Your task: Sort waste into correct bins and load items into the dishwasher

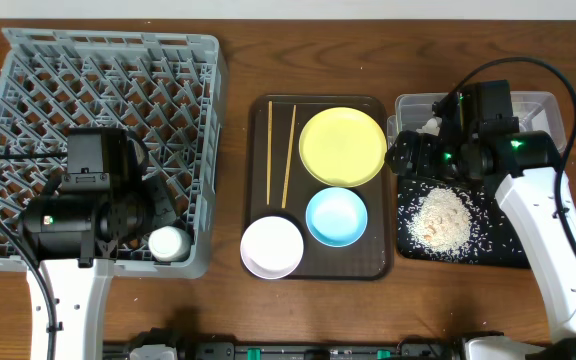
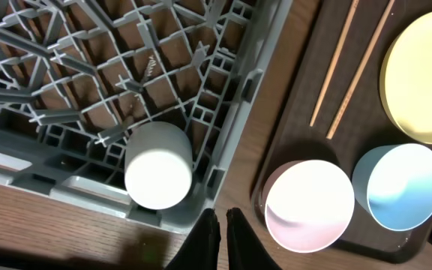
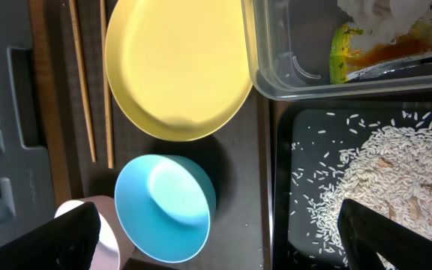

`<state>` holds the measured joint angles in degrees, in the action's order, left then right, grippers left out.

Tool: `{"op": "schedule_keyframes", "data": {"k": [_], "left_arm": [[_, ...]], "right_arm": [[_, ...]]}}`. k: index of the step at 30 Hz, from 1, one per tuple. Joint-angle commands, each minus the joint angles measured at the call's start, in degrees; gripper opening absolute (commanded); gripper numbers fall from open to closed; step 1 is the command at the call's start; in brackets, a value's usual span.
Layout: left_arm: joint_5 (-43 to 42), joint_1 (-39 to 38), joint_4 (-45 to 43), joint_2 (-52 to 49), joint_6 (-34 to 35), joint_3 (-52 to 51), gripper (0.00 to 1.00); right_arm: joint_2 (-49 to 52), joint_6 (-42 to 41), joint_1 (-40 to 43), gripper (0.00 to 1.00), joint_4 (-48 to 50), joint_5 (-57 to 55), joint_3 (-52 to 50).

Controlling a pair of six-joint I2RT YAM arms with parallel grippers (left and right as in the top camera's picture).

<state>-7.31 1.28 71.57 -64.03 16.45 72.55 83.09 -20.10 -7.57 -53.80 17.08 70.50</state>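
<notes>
table [image 1: 233, 60]: brown wood grain | far edge: pale strip [image 1: 368, 8] | light: even

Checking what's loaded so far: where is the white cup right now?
In the overhead view, the white cup sits in the near-right corner of the grey dish rack, on the table's left side, nearest the pinkish-white bowl.

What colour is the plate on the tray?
The plate is yellow, clearest in the overhead view.

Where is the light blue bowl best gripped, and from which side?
Probably its rim, from above, one finger inside, one outside. The light blue bowl sits upright; the yellow plate and pinkish-white bowl crowd two sides, so the rim facing the black tray looks freest.
</notes>
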Motion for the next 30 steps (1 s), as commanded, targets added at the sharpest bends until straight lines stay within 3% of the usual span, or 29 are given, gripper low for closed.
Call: {"op": "schedule_keyframes", "data": {"k": [1, 18, 21, 26, 30], "left_arm": [[0.44, -0.13, -0.04, 0.07, -0.57, 0.85, 0.08], [-1.46, -0.13, -0.2, 0.07, -0.96, 0.83, 0.08], [-5.31, -0.11, -0.24, 0.04, -1.2, 1.11, 0.08], [-14.25, -0.13, -1.14, 0.0, -7.13, 2.05, 0.08], [-19.76, -0.11, -0.04, 0.0, -6.97, 2.12, 0.08]], "right_arm": [[-0.09, 0.9, -0.66, 0.99, 0.0, -0.15, 0.31], [-0.09, 0.85, -0.66, 0.99, 0.07, -0.15, 0.31], [-0.09, 0.9, -0.66, 0.99, 0.2, -0.15, 0.31], [-0.09, 0.87, -0.66, 0.99, 0.2, -0.15, 0.31], [-0.09, 0.87, -0.66, 0.99, 0.2, -0.17, 0.31]]}}
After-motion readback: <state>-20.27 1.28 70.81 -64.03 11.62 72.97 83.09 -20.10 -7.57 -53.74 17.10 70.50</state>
